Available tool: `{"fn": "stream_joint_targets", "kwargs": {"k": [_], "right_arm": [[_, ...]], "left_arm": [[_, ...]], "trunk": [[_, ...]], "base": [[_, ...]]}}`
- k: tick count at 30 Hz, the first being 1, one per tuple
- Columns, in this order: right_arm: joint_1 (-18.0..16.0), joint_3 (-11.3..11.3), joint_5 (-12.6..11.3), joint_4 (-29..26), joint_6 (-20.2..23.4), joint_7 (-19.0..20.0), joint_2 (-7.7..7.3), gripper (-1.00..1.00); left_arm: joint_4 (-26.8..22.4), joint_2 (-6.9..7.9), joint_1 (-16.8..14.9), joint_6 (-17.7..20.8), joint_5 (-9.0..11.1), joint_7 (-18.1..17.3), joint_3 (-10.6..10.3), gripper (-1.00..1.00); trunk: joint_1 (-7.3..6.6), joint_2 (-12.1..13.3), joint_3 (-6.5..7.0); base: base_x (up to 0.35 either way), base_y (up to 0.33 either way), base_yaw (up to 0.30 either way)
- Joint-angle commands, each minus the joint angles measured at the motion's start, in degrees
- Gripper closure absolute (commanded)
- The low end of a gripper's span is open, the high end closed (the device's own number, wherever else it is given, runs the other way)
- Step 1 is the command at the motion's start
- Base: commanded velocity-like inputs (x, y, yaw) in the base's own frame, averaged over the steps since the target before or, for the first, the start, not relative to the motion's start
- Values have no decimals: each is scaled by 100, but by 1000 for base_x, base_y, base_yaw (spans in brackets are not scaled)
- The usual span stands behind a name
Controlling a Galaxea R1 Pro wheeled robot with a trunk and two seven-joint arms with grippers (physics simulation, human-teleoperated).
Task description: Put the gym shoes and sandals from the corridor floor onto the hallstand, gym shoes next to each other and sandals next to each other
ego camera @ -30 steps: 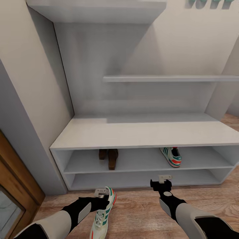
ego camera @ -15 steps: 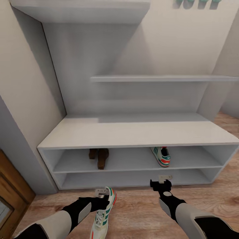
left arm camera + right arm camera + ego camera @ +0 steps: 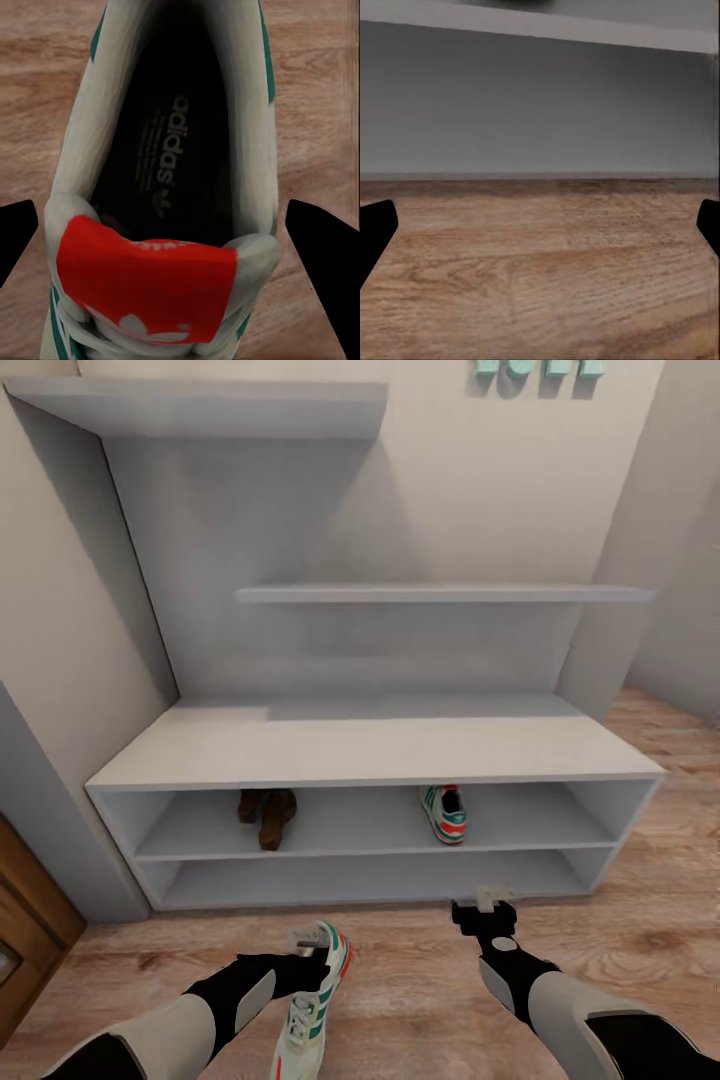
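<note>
Rack (image 3: pixel 370 745) ahead of us, pale grey, two low open shelves under a broad top. Wood floor (image 3: pixel 620 950) in front of it.

Upper low shelf: two sandals (image 3: pixel 267 812) side by side toward its left end; one sneaker (image 3: pixel 444 812) further right, well apart from them, toe out.

Second sneaker (image 3: pixel 312 990) is at our left gripper (image 3: pixel 305 940), just short of the rack. From the wrist camera, its collar and red tongue (image 3: pixel 146 281) sit between the dark fingertips (image 3: pixel 326 247), which stand close to the shoe's sides. We cannot tell whether the jaws grip it or merely straddle it.

Right gripper (image 3: pixel 484 908) hangs near the rack's bottom shelf, jaws apart, nothing between them.

Handling, our judgement: sneaker light, upper soft and yielding, sole stiff. Best hold is across the heel collar, where padding gives purchase. It belongs beside its mate on the shelf.
</note>
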Motion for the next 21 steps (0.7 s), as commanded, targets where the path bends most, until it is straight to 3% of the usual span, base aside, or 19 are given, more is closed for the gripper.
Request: {"fn": "stream_joint_targets", "kwargs": {"k": [1,10,21], "right_arm": [[0,0,0,0,0,0,1,-100],[0,0,0,5,1,0,20,-100],[0,0,0,6,8,0,40,-100]], "left_arm": [[-1,0,0,0,2,2,3,100],[0,4,0,-16,8,10,10,100],[0,1,0,-18,9,22,8,100]], "trunk": [[0,0,0],[0,0,0],[0,0,0]], "base": [[-205,-278,0],[-126,-172,0],[-157,-303,0]]}}
